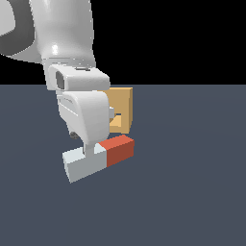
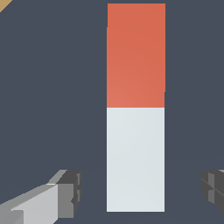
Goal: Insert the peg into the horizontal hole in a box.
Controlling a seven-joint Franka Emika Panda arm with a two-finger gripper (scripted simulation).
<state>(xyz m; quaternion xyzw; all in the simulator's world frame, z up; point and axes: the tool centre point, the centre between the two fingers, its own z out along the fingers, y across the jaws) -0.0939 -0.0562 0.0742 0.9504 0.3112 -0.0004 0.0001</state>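
Note:
The peg [image 1: 98, 158] lies flat on the dark floor, its red half toward the box [image 1: 122, 102] and its pale half toward the exterior view's left. My gripper [image 1: 88, 154] is lowered over the pale half. In the wrist view the peg [image 2: 135, 107] runs lengthwise between my fingers [image 2: 65, 192], with a clear gap on each side, so the gripper [image 2: 140, 190] is open and straddling it. The tan box stands just behind the peg. Its hole [image 1: 116, 121] shows only partly past the gripper body.
A corner of the box [image 2: 4, 3] shows at the edge of the wrist view. Dark flat floor [image 1: 192, 182] stretches around the peg and box, with no other objects in sight.

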